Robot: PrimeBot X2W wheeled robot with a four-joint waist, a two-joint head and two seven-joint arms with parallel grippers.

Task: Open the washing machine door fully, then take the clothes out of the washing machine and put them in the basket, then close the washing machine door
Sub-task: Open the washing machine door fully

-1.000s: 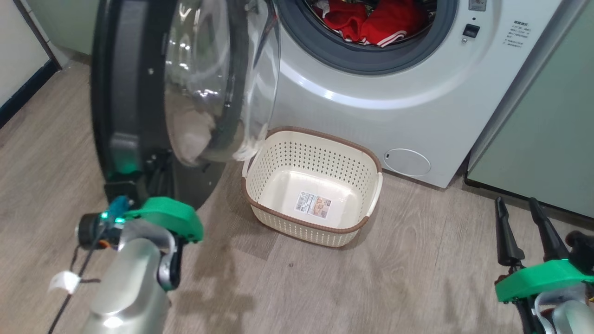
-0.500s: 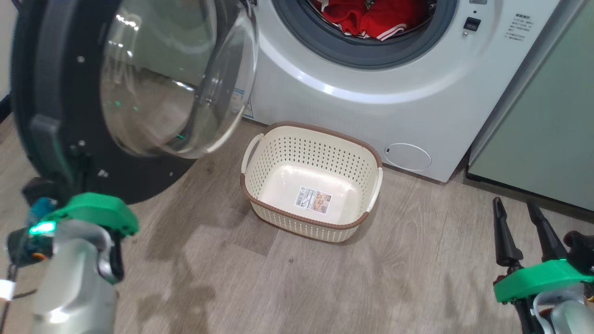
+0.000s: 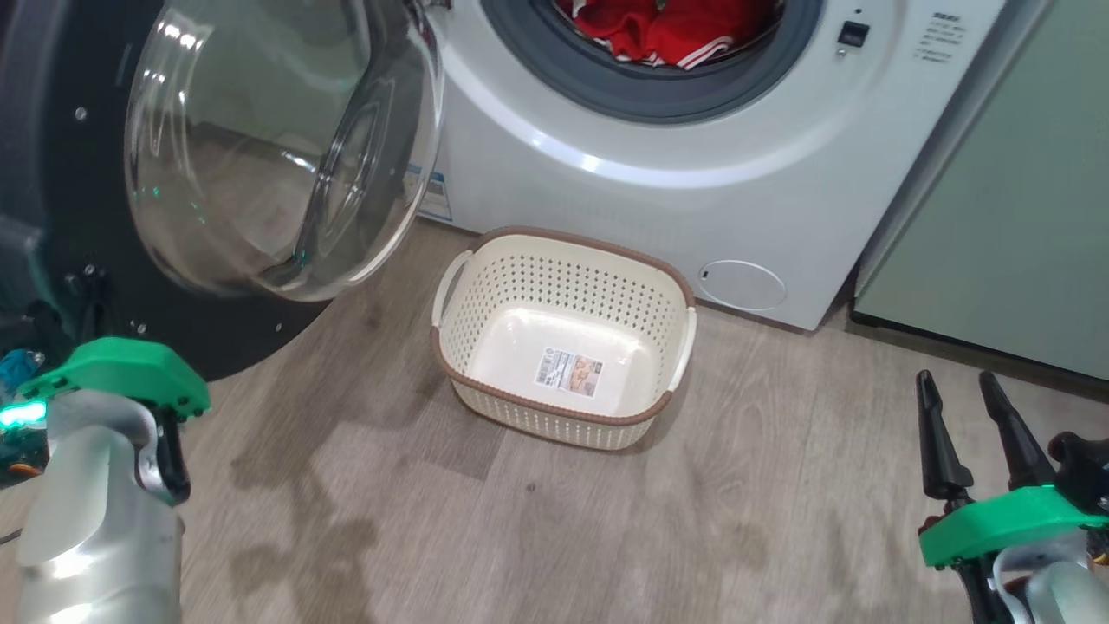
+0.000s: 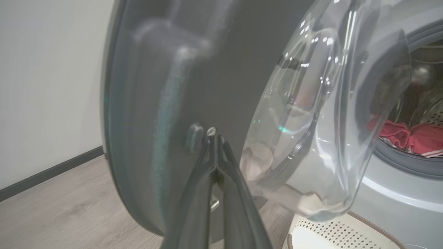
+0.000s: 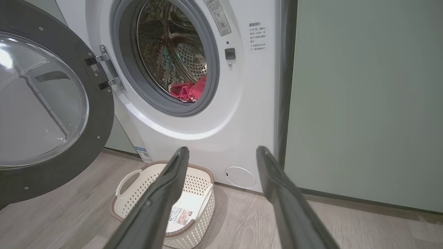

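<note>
The washing machine door [image 3: 52, 173] stands swung out to the left, its clear dome [image 3: 277, 147] facing the basket. In the left wrist view my left gripper [image 4: 215, 138] is shut, with its tips against the door's dark inner face [image 4: 225, 69] beside a small stud. Red clothes [image 3: 676, 35] with white stripes lie in the drum of the washing machine [image 3: 650, 199], and show again in the right wrist view as clothes [image 5: 188, 90]. The cream basket [image 3: 606, 251] sits empty on the floor below the opening. My right gripper [image 3: 953, 381] is open at the lower right, away from everything.
A pale green cabinet [image 3: 996, 217] flanks the machine on the right. A white wall with a dark baseboard [image 4: 45, 166] lies behind the door. The machine's small round flap [image 3: 742, 284] is low on its front. Bare wood floor [image 3: 780, 485] spreads between basket and right gripper.
The door has swung further open towards the left, and my left arm has moved left with it. The head view has shifted slightly. The right gripper has stayed put.
</note>
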